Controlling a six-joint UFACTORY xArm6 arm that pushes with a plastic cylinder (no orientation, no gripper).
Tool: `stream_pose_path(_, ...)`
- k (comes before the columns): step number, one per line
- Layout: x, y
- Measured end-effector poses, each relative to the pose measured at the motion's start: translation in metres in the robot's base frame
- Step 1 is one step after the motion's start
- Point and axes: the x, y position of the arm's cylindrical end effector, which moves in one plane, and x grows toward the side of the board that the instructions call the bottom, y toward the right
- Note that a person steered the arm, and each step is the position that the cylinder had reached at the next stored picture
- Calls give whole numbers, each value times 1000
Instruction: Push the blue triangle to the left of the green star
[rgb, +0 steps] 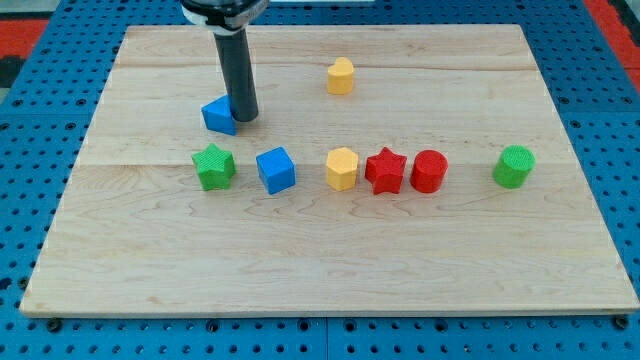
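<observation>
Blue triangle (218, 116): lay on the wooden board (330, 270) in the view's upper-left part, above the green star (214, 167) and a little toward the view's right of it, the two near but apart.

My tip (245, 119): the lower end of the dark rod, stood touching or just beside the blue triangle on its right-hand side in the view. No claw was fitted to the arm, so there was nothing to open or close; the rod held nothing.

Deciding relation: the triangle lay to the view's left of my tip, and the place wanted, the bare board left of the green star, lay down and to the left of the triangle. In my judgement a push from the right-hand side suited the leftward part of the travel; a downward part would call for contact from above.

Other items, in a row level with the star, from left to right: blue cube (276, 170), yellow block (342, 169), red star (385, 171), red cylinder (428, 172), green cylinder (514, 166). Second yellow block (341, 76) stood alone near the view's top.
</observation>
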Motion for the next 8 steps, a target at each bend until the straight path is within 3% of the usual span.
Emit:
stream_pose_path(3, -19, -96)
stream_pose_path(4, 15, -103)
stream_pose_path(6, -31, -91)
stream_pose_path(7, -26, -49)
stream_pose_path(8, -9, -71)
